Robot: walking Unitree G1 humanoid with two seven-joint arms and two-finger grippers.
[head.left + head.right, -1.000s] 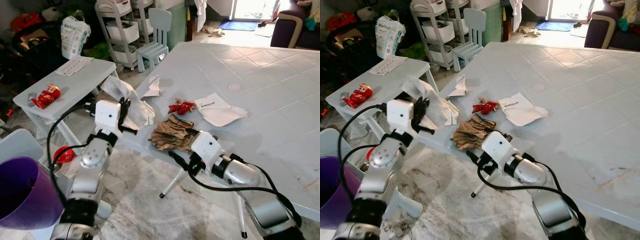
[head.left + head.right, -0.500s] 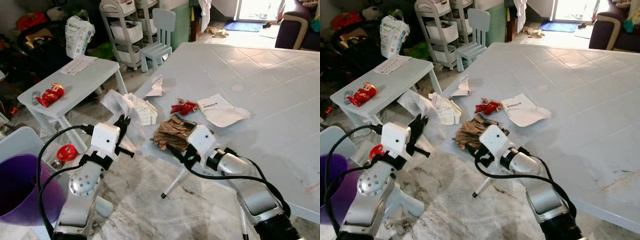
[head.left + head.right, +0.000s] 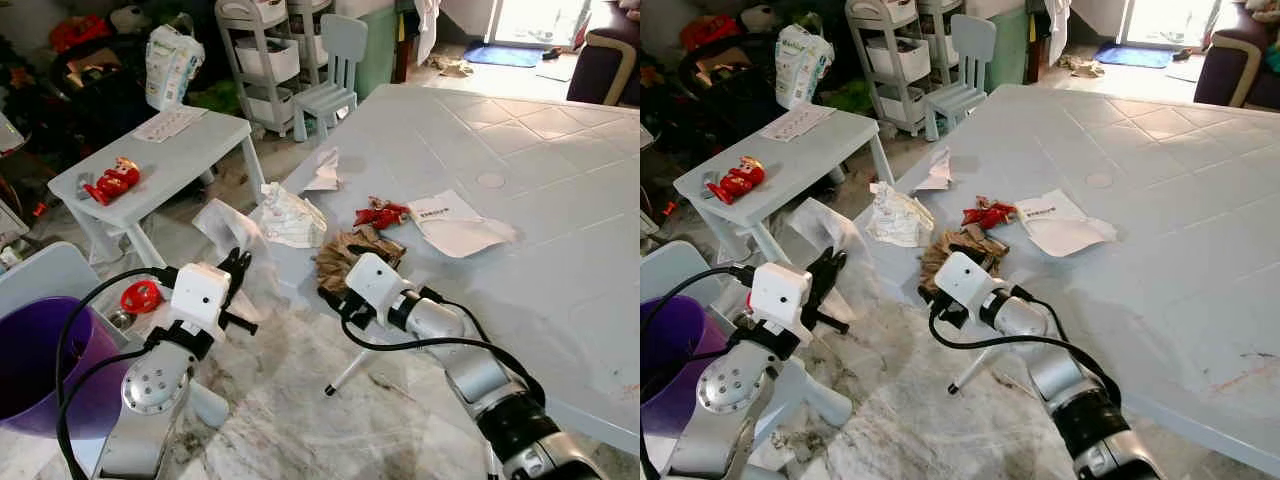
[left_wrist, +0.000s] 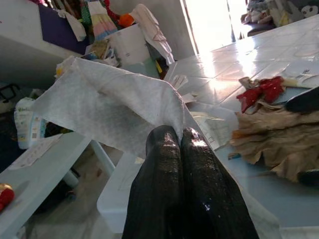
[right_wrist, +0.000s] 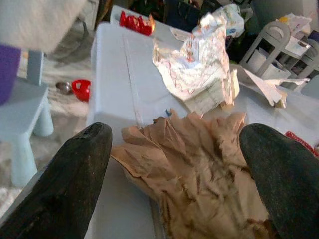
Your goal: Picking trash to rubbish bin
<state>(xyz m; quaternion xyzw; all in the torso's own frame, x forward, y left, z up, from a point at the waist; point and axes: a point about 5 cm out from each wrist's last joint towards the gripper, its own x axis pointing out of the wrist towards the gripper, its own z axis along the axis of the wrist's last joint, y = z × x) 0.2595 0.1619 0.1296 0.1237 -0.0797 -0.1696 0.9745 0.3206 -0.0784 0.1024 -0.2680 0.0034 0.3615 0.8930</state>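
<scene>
A white tissue is pinched between the closed fingers of the left gripper, off the table's edge and at about 2 o'clock from the purple bin, where nothing has been dropped yet. The right gripper is spread wide around the crumpled brown paper on the white table. A printed wrapper at 10 o'clock from it, a red wrapper at 1 o'clock and white sheets are judged still to be cleared.

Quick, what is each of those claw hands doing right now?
Left gripper: closed, pinching a white tissue.
Right gripper: open, fingers either side of the crumpled brown paper on the table edge.
</scene>
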